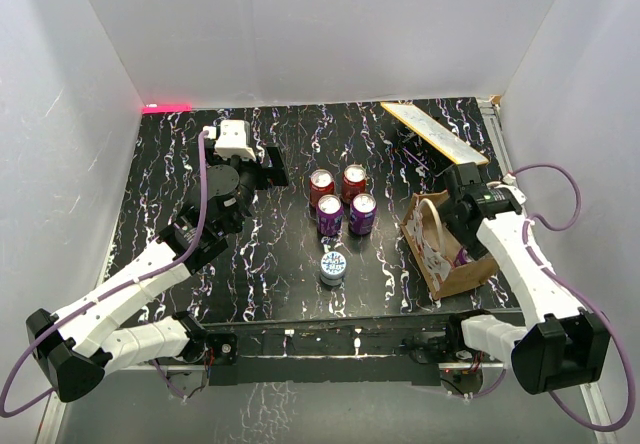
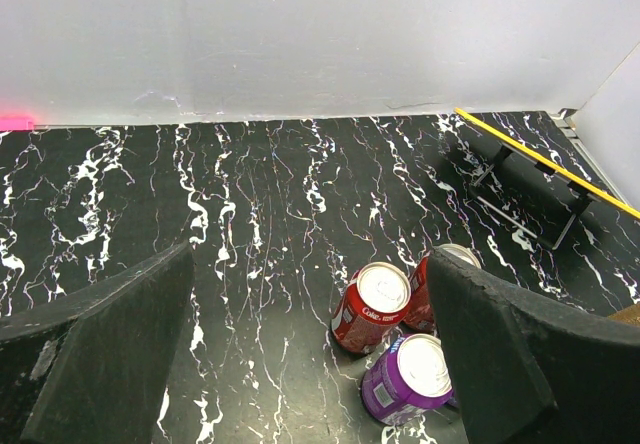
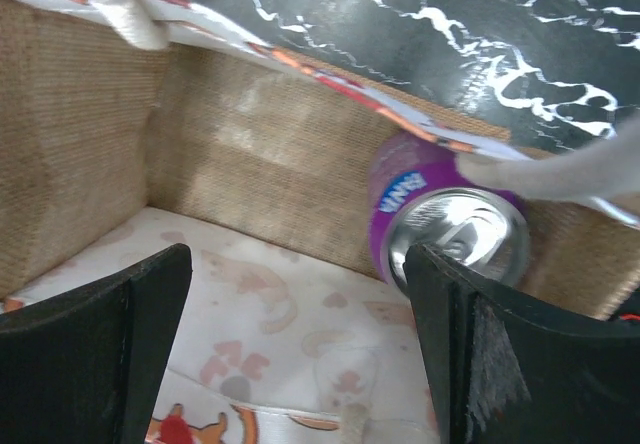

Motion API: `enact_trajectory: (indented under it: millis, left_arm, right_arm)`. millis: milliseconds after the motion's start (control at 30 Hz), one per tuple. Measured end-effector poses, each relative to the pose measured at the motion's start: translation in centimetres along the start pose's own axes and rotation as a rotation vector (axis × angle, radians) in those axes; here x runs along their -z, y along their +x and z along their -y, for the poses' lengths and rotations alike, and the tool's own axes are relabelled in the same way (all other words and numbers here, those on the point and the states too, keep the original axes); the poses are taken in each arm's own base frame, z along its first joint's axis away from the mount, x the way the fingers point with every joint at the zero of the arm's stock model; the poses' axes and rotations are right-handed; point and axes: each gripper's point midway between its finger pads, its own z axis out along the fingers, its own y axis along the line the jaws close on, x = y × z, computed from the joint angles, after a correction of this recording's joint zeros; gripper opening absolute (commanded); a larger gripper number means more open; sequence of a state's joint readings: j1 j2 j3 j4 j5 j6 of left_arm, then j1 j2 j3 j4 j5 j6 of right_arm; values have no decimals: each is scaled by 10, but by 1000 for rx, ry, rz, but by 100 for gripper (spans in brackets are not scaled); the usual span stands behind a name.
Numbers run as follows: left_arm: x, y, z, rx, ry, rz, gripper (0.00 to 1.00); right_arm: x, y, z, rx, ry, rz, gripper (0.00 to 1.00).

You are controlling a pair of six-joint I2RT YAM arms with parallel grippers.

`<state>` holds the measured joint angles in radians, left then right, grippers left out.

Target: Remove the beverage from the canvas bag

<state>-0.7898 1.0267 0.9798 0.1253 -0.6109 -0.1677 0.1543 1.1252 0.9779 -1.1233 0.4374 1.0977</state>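
Beverage: purple can (image 3: pixel 440 214) lying on its side inside the canvas bag (image 1: pixel 462 274), silver top with pull tab facing the right wrist camera, pressed into the corner of the tan woven walls.
Bag position: near the right edge of the table (image 1: pixel 250 254), toward the near right corner, mouth open upward to the right arm.
Bag interior: whitish printed panel with small red and tan marks lies under the can; tan weave rises on the sides.
Handles: one cream loop handle (image 1: pixel 432 219) arches over the opening; in the wrist view a second strap crosses just over the can.
Right gripper (image 3: pixel 298 264): poised at the bag's mouth, fingers spread wide and gripping nothing; the can sits just beside the right-hand finger (image 3: pixel 490 354); contact cannot be judged.
Left gripper (image 2: pixel 310 254): fingers spread apart, empty, above the left-middle part of the table, well apart from the bag.
Loose cans: two red cans (image 1: pixel 337 181) and two purple cans (image 1: pixel 346 213) clustered upright mid-table; one silver-topped can (image 1: pixel 333 266) nearer the front edge.
Far right corner: yellow-edged board (image 1: pixel 435 132) tilted on a black stand.
Far left corner: pink strip (image 1: pixel 165 107) at the wall.
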Motion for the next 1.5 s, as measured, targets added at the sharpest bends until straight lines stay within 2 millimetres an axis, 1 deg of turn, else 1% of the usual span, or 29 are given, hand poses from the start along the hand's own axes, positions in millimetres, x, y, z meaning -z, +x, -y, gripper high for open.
enact_trajectory:
  millis: [167, 367, 567, 800, 933, 1100, 1267, 1500]
  left_arm:
    - [0, 0, 0, 0, 1, 0, 97]
    - [1, 0, 2, 0, 5, -1, 97]
    - [1, 0, 2, 0, 5, -1, 97]
    - [1, 0, 2, 0, 5, 0, 97]
    - [1, 0, 2, 0, 5, 0, 97]
    - [1, -1, 2, 1, 6, 1, 97]
    - [1, -1, 2, 1, 6, 1, 97]
    - [1, -1, 2, 1, 6, 1, 97]
  right_arm:
    - [3, -7, 22, 3, 69, 38, 93]
    - [-5, -23, 48, -42, 182, 78, 93]
    - [-6, -24, 50, -20, 189, 72, 94]
    - [-6, -28, 60, -42, 228, 82, 94]
    - [-8, -22, 64, -60, 240, 59, 94]
    - [-19, 2, 74, -46, 261, -6, 93]
    - [-29, 18, 68, -50, 224, -63, 91]
    - [-32, 20, 67, -37, 215, -68, 87]
